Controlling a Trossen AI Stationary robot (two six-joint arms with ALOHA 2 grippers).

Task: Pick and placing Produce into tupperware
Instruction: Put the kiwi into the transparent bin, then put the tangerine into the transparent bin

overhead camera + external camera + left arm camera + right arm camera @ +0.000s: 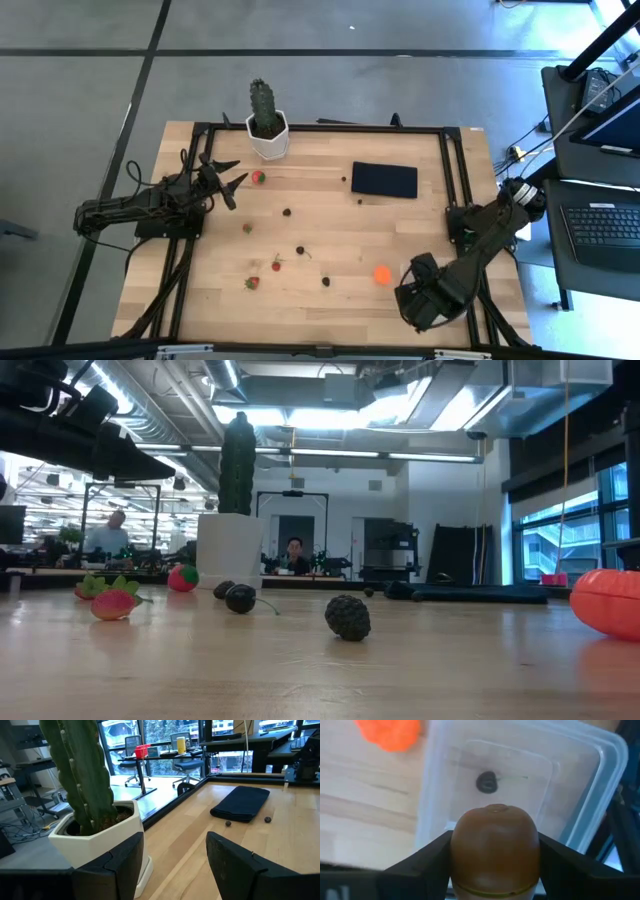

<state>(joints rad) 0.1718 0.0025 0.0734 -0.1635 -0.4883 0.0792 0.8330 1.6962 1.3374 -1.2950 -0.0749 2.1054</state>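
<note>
My right gripper [495, 862] is shut on a brown kiwi-like oval [495, 840] and hangs over the clear tupperware [580, 780], which has one dark berry [486, 781] in it. In the high view the right wrist [425, 295] hides the box. An orange ball [382, 274] lies next to it on the table. Strawberries [258, 177] [252, 283] and dark berries [300, 250] are scattered over the table's middle. My left gripper [228, 185] stands open at the left, close to the cactus pot [100, 835], and holds nothing. My right gripper pinches the brown oval by its two opposite sides [459, 855] between its two fingers [425, 860]. The fingers come from above and point down. The oval is lifted clear, above the inside of the tupperware.
A green cactus in a white pot [267, 125] stands at the far edge. A flat black rectangle [385, 180] lies at the far right with small dark berries beside it. A black frame [448, 170] borders the wooden table top.
</note>
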